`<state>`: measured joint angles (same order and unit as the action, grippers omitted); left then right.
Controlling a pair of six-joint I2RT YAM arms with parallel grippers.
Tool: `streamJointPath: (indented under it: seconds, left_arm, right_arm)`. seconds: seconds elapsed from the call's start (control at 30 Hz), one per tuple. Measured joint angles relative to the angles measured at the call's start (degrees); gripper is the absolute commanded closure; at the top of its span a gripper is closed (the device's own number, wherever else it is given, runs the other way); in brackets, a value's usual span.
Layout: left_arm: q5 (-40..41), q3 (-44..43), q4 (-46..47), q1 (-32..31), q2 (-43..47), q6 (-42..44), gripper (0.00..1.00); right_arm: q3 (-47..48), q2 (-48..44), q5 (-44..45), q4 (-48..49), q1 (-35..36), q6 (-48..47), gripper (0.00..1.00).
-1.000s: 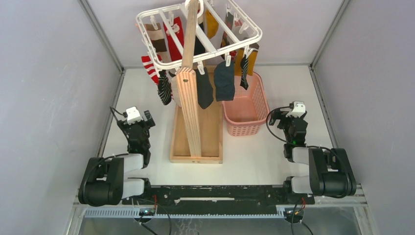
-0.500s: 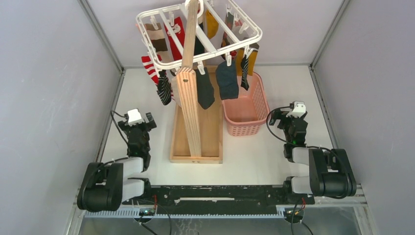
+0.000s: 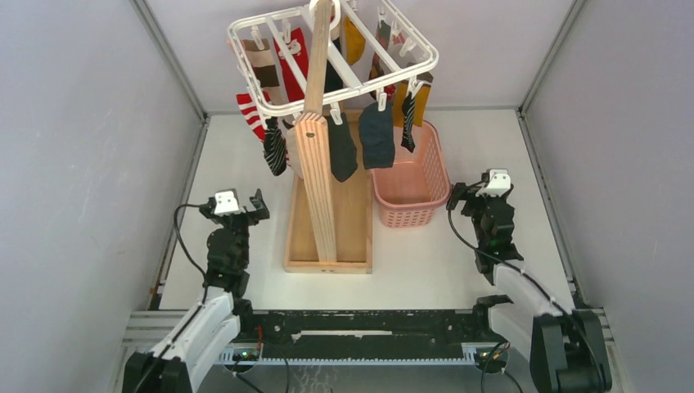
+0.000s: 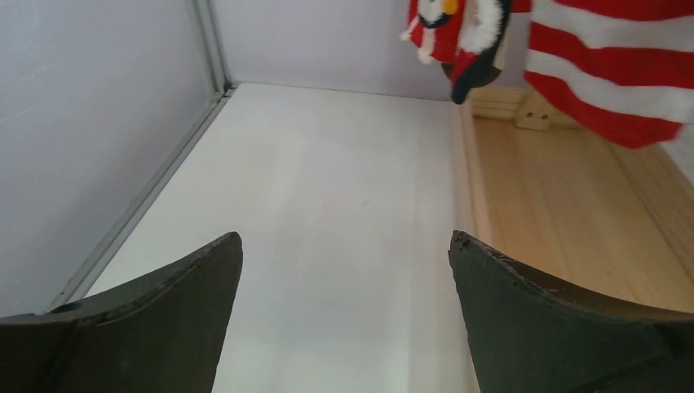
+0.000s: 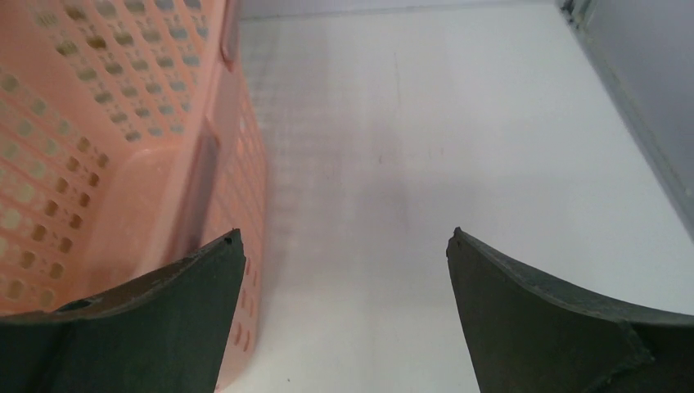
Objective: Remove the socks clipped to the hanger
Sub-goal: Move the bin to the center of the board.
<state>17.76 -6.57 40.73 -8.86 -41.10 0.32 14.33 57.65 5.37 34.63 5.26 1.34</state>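
The white hanger [image 3: 245, 61] hangs from the top of a tall wooden stand [image 3: 315, 180] at the back middle. Several socks dangle from its clips: a red-and-white striped one [image 3: 252, 115], a black one [image 3: 341, 151], a dark blue one [image 3: 376, 135], mustard and brown-banded ones behind. My left gripper [image 3: 237, 209] stands open low over the table, left of the stand's base and below the socks. In the left wrist view the striped sock [image 4: 614, 74] hangs ahead at upper right, with nothing between the fingers [image 4: 164, 319]. My right gripper [image 3: 479, 190] is open beside the basket.
A pink plastic basket [image 3: 409, 184] stands right of the wooden base tray [image 3: 327, 246], and its wall [image 5: 123, 123] fills the left of the right wrist view. Grey walls close in the table on the left, right and back.
Both arms have started to rise from their folded pose. The left gripper moved slightly higher, still open. The hanging socks swayed slightly.
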Motion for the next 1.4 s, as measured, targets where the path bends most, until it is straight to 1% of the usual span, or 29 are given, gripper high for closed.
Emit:
streamJointPath:
  seconds: [0.17,0.33,0.47,0.53,0.7,0.83,1.0,1.2,1.3,1.4]
  left_arm:
    - [-0.02,-0.81,-8.70,-3.15,6.91,-2.08,0.00]
    - [0.00,-5.27,-18.45,-3.93,11.67,-6.08,0.00]
    - [-0.28,-9.25,-23.61,-5.20,14.25,-9.14,0.00]
    - [-0.70,-11.30,-25.35,-5.55,14.86,-10.62,0.00]
    - [-3.43,-16.35,-28.06,-5.79,14.73,-16.02,0.00]
    - [-4.76,-20.94,-30.84,-5.88,12.07,-21.31,0.00]
    - [-8.17,-26.82,-35.12,-5.95,8.46,-26.53,0.00]
    - [-13.57,-28.17,-38.82,-6.16,8.98,-28.55,0.00]
    - [-14.40,-28.15,-41.46,-6.19,11.41,-28.89,0.00]
    - [-15.02,-28.17,-43.60,-6.19,13.44,-29.49,0.00]
  right_arm:
    - [3.08,-12.50,0.76,-10.60,0.35,0.57,0.01]
    - [8.02,-24.57,2.78,-20.65,0.42,4.04,0.00]
    - [13.84,-28.68,3.54,-29.14,0.39,7.43,0.00]
    - [17.03,-28.55,2.97,-32.96,0.39,8.63,0.00]
    - [28.35,-25.66,-2.34,-44.44,0.39,12.98,0.00]
    - [32.35,-24.46,-8.59,-48.24,0.35,15.65,0.01]
    - [32.57,-23.23,-21.22,-49.09,-1.33,19.50,0.00]
    - [32.41,-17.84,-34.88,-49.35,-5.03,22.80,0.00]
    - [30.38,-16.26,-39.34,-49.18,-6.10,23.34,0.00]
    - [27.71,-15.58,-41.18,-49.20,-6.54,23.91,0.00]
